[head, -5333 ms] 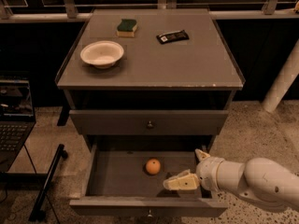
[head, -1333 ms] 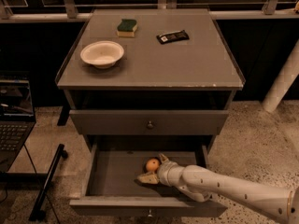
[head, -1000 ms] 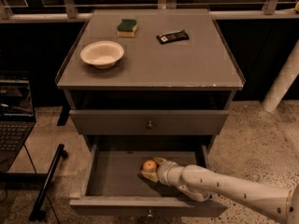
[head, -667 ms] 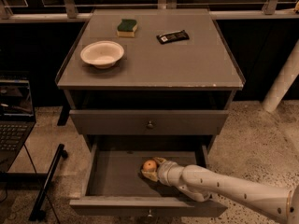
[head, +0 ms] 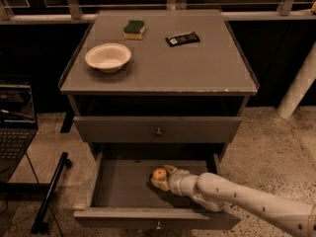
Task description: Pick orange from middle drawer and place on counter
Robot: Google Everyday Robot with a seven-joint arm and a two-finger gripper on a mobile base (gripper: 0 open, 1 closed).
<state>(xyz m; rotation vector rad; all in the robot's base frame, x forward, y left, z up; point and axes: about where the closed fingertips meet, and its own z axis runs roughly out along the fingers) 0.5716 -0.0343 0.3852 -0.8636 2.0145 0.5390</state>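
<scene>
The pale fingers [head: 171,170] are seen clamped on the orange [head: 158,172], one pressed against its upper right side and the other cupped beneath it. The gripper [head: 159,177] is located inside the open middle drawer [head: 118,191], near the centre of the drawer floor. Whether the orange is resting on the drawer floor or is raised just above it cannot be told. A dark shadow is cast on the drawer floor under the gripper.

The gripper is carried by a white arm [head: 247,201], which is extended in from the lower right corner and passes over the drawer's front right edge.

Above the open drawer, the upper drawer [head: 197,129] is shown closed, with a small round knob at its centre.

On the counter [head: 207,68], three things are set well apart from one another: a white bowl [head: 108,57] at the left, a green and yellow sponge [head: 134,28] behind it toward the back, and a black packet [head: 182,38] to the right of the sponge. Light print is visible on the packet, but it is too small to be read.

An open laptop [head: 12,127] is partly seen at the left edge, beside the cabinet. A speckled floor [head: 281,147] is visible at the right.
</scene>
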